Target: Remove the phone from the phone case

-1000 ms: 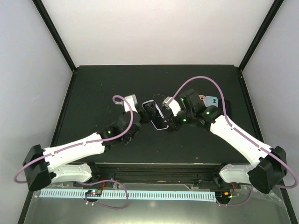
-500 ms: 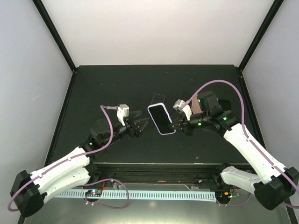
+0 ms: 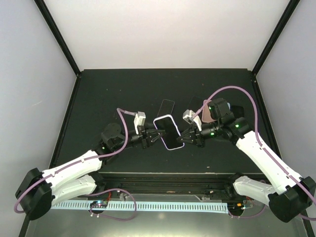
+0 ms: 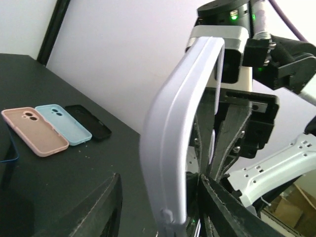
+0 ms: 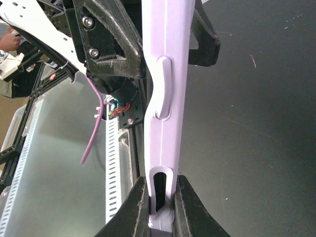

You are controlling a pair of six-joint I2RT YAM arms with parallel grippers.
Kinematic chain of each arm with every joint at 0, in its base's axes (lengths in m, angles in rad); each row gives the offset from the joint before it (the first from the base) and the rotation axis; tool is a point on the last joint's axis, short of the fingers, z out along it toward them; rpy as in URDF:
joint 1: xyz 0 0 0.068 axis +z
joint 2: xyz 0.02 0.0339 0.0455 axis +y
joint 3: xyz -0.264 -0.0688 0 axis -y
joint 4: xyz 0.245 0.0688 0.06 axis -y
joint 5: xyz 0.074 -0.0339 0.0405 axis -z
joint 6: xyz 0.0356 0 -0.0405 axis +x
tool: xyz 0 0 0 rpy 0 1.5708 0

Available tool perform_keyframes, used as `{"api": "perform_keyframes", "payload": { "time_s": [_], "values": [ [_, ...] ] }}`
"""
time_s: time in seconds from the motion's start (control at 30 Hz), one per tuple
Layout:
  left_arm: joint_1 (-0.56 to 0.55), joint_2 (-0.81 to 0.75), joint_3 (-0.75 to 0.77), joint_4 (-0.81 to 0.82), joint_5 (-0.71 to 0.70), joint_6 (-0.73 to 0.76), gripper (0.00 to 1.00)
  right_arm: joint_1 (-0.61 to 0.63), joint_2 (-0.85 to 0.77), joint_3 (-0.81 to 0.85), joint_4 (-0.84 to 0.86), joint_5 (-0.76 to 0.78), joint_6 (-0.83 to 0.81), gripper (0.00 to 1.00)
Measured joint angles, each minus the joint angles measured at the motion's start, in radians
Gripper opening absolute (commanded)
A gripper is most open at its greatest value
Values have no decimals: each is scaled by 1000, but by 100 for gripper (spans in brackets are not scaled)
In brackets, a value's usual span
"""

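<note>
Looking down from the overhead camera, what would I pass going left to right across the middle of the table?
left gripper → phone in its lilac case → right gripper, pinching the end of that case → pink case, partly hidden behind the right arm
</note>
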Motion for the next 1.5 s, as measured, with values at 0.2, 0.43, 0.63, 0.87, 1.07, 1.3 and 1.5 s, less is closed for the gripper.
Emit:
{"api": "perform_keyframes", "payload": {
  "time_s": [0.2,0.43,0.63,0.87,1.07,1.3,1.5],
  "values": [
    [0,30,0,98,38,-40,29,0,0,-21,1,-12,0,1],
    [4,56,1,166,77,-68,12,-1,-1,-32,3,-29,-11,1],
    [5,58,1,196,103,-73,2,-1,-1,-32,4,-51,-16,1],
    [5,57,1,204,114,-74,2,-1,-1,-32,1,-58,-31,24],
    [16,42,25,68,116,-26,2,-1,0,-26,-37,-29,-141,49],
    [101,2,33,-66,157,29,2,0,-35,-46,-80,26,-312,56],
    [111,-17,25,-54,270,39,2,22,-14,-45,-153,59,-425,50]
  ]
}}
